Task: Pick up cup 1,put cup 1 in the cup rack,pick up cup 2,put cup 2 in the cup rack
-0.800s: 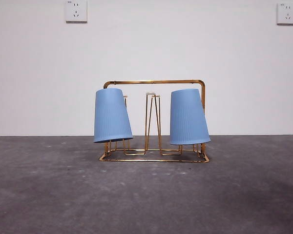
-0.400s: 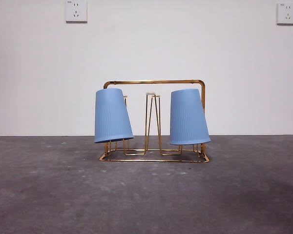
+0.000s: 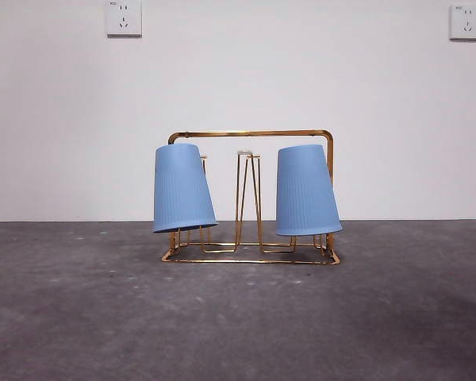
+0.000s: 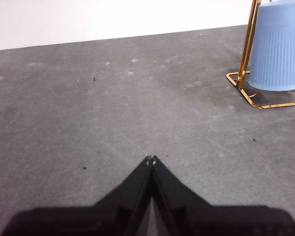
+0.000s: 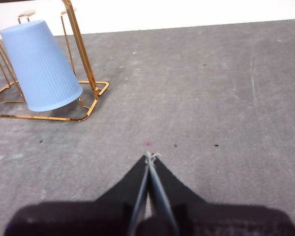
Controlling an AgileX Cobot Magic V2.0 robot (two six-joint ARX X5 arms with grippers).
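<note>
**Rack and two cups block the middle; open floor all round**

The gold wire rack [image 3: 251, 195] stands mid-table. A blue cup [image 3: 182, 189] hangs upside down on its 9 o'clock end, a second blue cup [image 3: 305, 190] on its 3 o'clock end. Between them a bare hairpin peg [image 3: 248, 198] stands in the gap, under the handle bar. The grey table [image 3: 238, 317] lies open at 6 o'clock of the rack and out to both sides. Above the handle only the white wall [image 3: 238, 79] shows.
</note>
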